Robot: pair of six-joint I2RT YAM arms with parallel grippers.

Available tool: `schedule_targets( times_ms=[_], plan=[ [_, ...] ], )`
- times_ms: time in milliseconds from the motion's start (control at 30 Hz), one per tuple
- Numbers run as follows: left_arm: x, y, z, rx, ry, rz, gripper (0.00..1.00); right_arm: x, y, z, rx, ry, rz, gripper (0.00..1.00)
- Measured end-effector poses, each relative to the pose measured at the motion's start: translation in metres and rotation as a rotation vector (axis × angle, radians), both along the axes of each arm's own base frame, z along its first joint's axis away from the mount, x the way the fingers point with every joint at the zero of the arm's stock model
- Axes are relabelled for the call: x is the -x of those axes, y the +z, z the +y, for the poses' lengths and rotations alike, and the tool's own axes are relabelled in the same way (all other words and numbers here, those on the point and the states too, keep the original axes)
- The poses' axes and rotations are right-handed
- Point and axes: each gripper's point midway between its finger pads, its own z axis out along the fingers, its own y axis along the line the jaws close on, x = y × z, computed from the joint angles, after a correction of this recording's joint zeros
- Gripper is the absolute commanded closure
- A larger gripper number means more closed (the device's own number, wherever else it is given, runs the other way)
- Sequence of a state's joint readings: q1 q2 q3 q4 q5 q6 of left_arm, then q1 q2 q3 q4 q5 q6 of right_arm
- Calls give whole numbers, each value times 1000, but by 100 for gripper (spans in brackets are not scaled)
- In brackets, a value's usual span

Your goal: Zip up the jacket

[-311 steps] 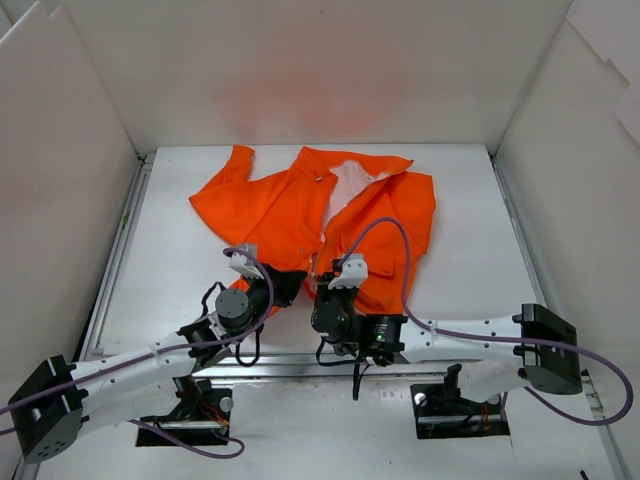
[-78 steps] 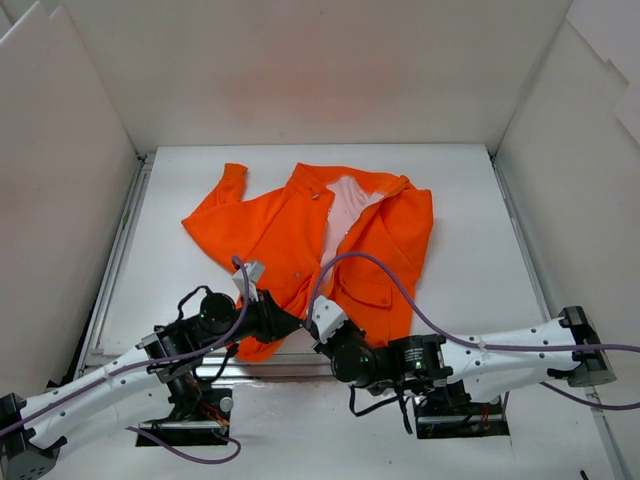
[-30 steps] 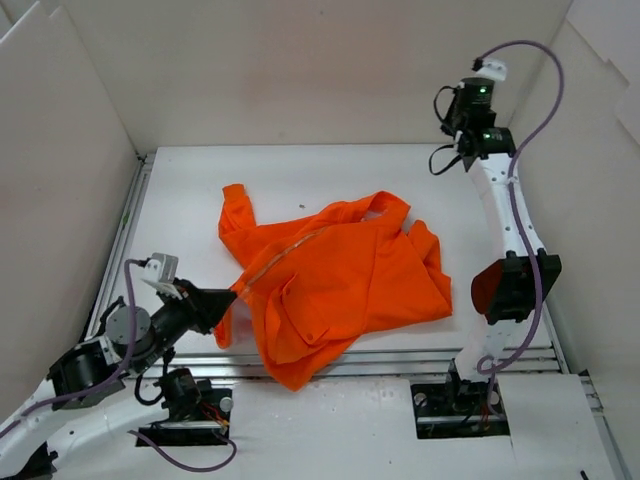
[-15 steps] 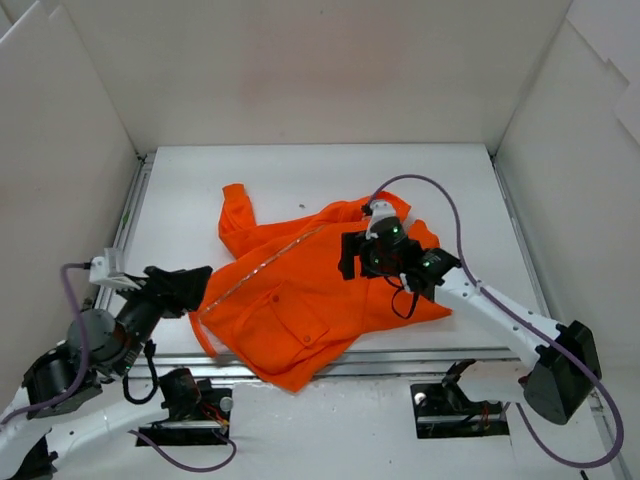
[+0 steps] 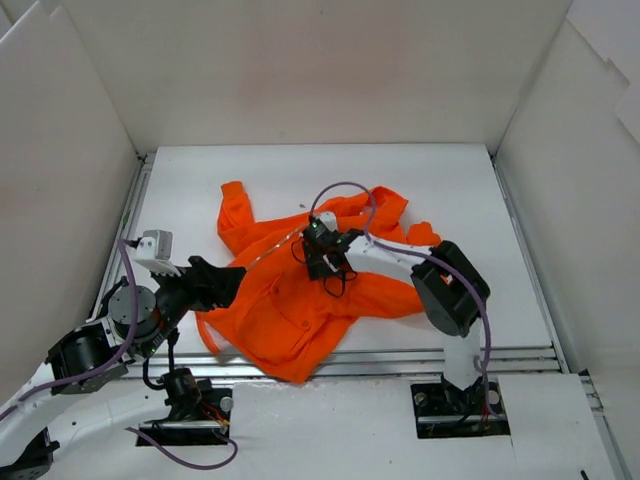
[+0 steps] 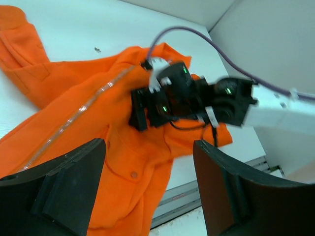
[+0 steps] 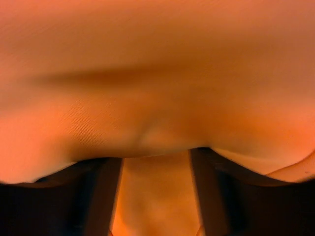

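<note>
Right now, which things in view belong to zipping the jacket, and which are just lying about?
Job: jacket; its white zipper; left arm's fingers; right arm's fingers.
Lying about: small dark speck on the table.

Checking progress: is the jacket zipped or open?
Zipped, it seems: the jacket fronts meet along the white zipper; its top end is hidden.

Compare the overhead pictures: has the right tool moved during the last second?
Yes. The right tool has swung from high up beside the back wall, toward the near edge and leftward, down onto the jacket.
</note>
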State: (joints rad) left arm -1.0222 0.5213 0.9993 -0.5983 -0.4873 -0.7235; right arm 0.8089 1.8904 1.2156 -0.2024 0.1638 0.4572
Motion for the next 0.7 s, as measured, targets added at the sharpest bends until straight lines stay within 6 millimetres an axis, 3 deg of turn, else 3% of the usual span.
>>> schedule_targets(
  times_ms=[100, 233, 267, 300, 367, 400, 433, 467, 533, 600, 700],
  plan=[
    [3, 1, -7, -1, -42, -3, 24, -60, 5, 6, -39, -112, -45, 62],
    [6, -2, -15, -8, -85, 7, 21, -152, 21, -16, -104, -310, -117, 62],
    [6, -3, -17, -11, -92, 11, 20, -174, 30, -26, -126, -359, -141, 58],
    [7, -5, -18, -16, -96, 15, 20, -190, 40, -34, -145, -393, -162, 43],
    [7, -10, -18, -30, -98, 24, 18, -219, 68, -57, -189, -462, -228, 26],
    [7, -11, -18, -36, -99, 26, 18, -227, 85, -68, -207, -483, -261, 11],
    [7, -12, -17, -38, -98, 27, 17, -228, 98, -75, -213, -490, -281, 2],
    [7, -12, -17, -40, -98, 26, 17, -225, 114, -79, -225, -482, -312, 2],
    [8, -11, -16, -40, -99, 21, 16, -200, 150, -80, -245, -443, -358, 2],
    [9, -10, -14, -36, -100, 14, 16, -158, 194, -70, -276, -366, -418, 2],
    [12, -4, -9, -17, -102, -5, 16, -64, 262, -47, -393, -199, -528, 2]
  ],
)
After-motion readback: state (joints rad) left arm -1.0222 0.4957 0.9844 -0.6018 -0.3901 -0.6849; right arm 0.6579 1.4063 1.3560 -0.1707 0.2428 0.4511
